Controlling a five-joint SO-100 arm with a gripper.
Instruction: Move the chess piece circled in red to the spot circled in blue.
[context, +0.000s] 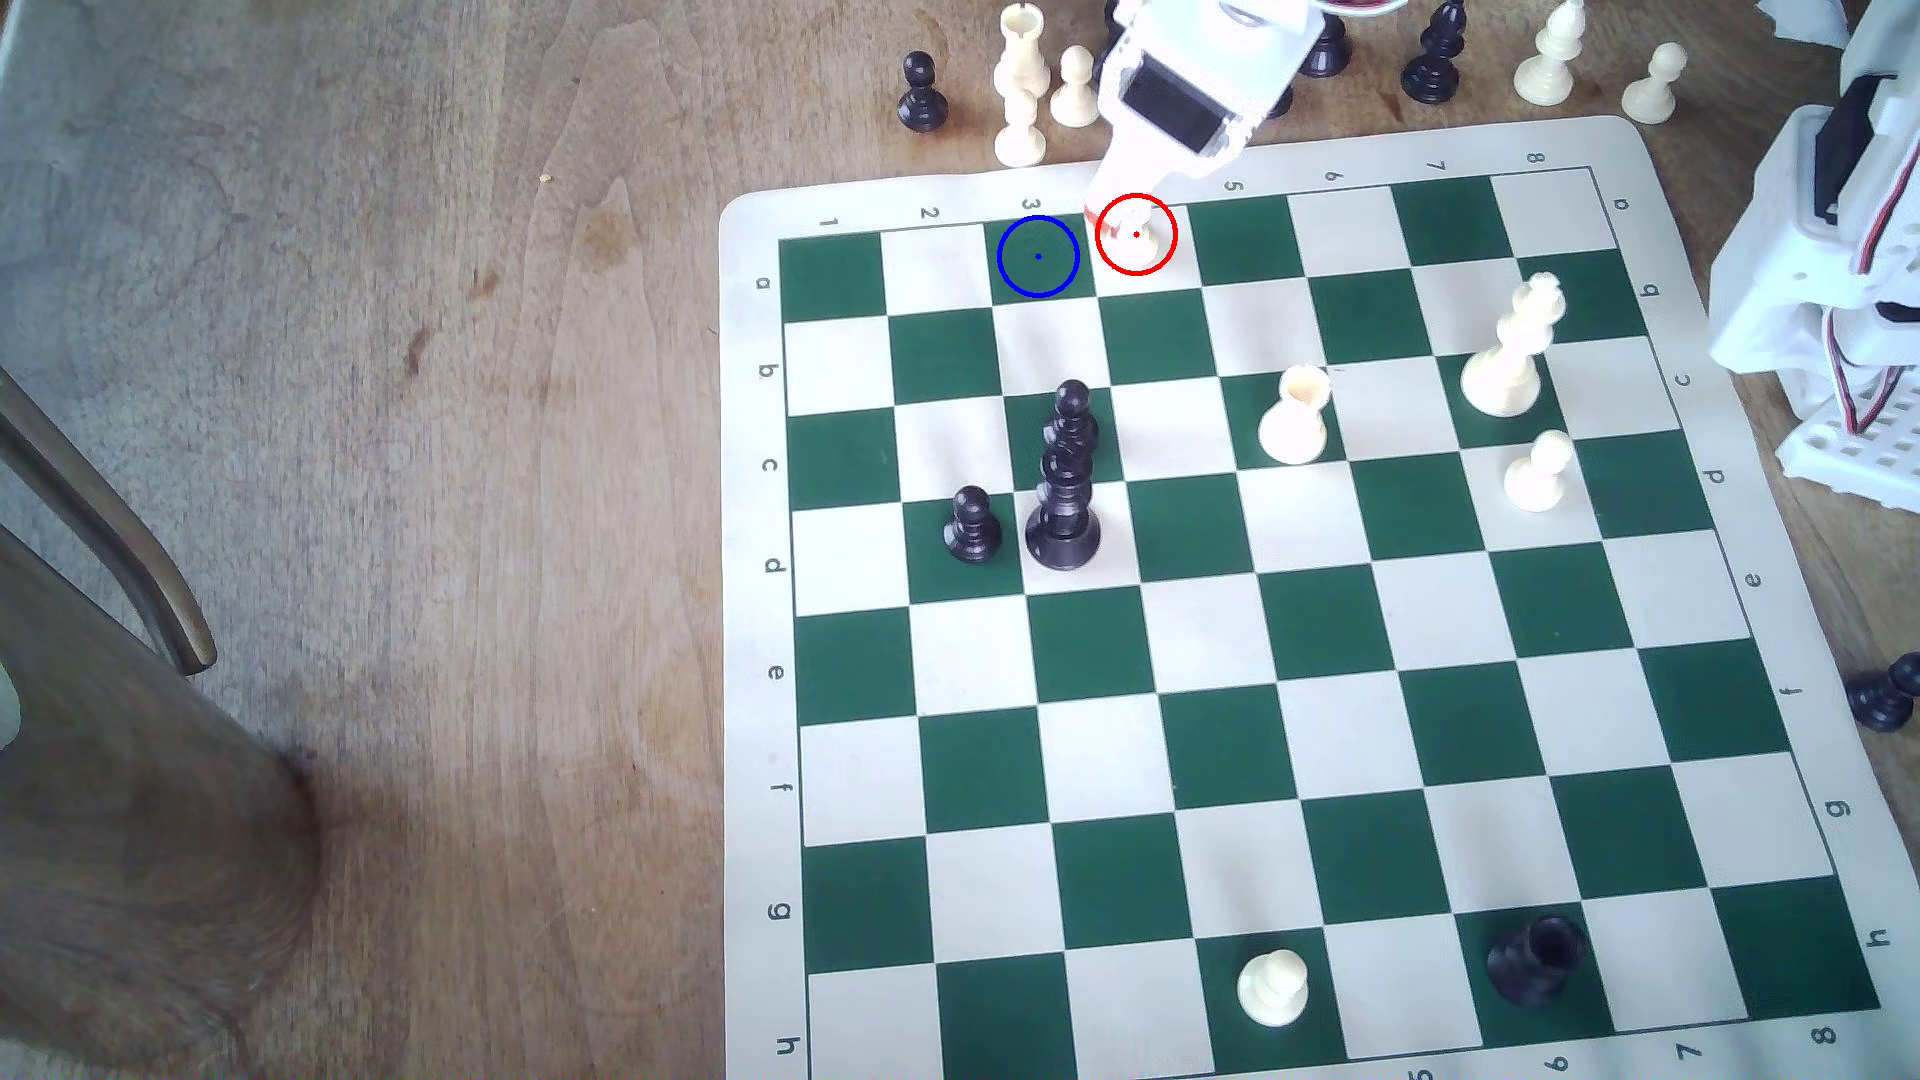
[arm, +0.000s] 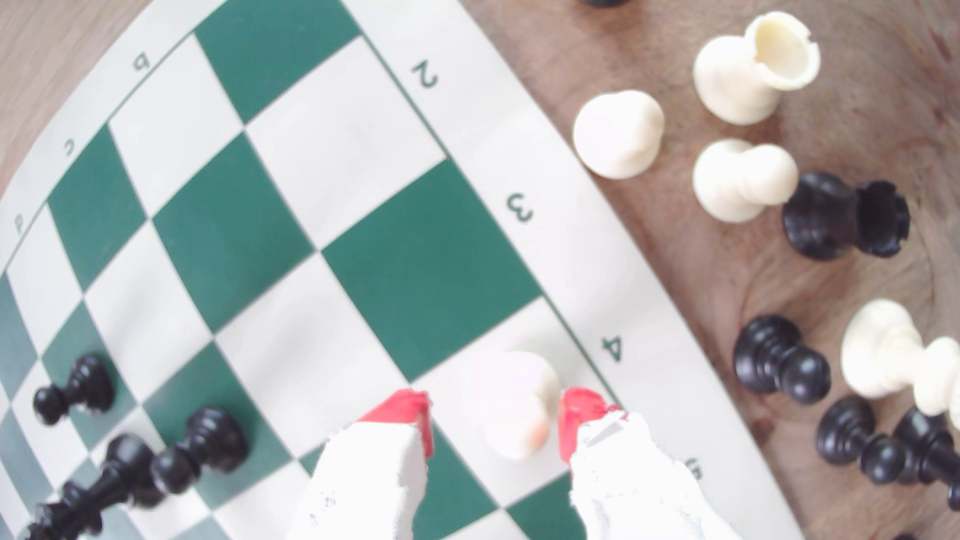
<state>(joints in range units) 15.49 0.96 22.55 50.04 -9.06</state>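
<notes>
The cream pawn (context: 1139, 221) stands inside the red ring on the cream square of row a, column 4, at the board's far edge. One square towards the exterior view's left is the dark green square with the blue ring and dot (context: 1038, 257), with nothing on it. My white gripper (context: 1120, 216) comes down from the far side onto the pawn. In the wrist view the pawn (arm: 514, 402) sits between the red-tipped fingers (arm: 410, 413) of the gripper (arm: 493, 415). The jaws stand apart, with a gap on one side of the pawn. The green square (arm: 431, 270) by label 3 lies just beyond.
Captured cream and black pieces (context: 1023, 93) crowd the wood just past the board's far edge. One tall black piece (context: 1065, 488) and two black pawns (context: 972, 527) stand around c3–d3. Cream pieces (context: 1294, 415) stand at mid-right. The arm's base (context: 1839, 260) is at the right edge.
</notes>
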